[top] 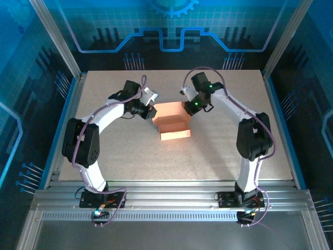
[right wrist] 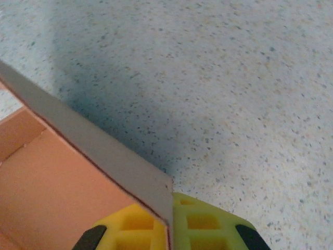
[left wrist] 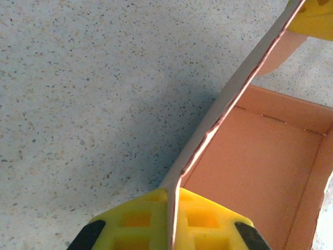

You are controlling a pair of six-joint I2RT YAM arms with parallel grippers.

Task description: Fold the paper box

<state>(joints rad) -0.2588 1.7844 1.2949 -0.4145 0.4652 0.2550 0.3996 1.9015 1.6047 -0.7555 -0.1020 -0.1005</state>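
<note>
Pinching one upright wall of paper box [top: 171,125] at opposite ends, with left gripper [left wrist: 173,221] and right gripper [right wrist: 170,226] clamped fully closed.

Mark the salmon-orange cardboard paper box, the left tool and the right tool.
Salmon-orange cardboard paper box [left wrist: 255,166]: left wrist view, inner bottom panel.
Left tool [left wrist: 173,198]: left wrist view, between yellow fingertips clamping a box wall.
Right tool [right wrist: 169,208]: right wrist view, between yellow fingertips clamping a box wall.

A speckled beige tabletop [top: 223,151] sits in an aluminium frame [top: 171,200], ringed by blue circuit-patterned walls [top: 171,31].
</note>
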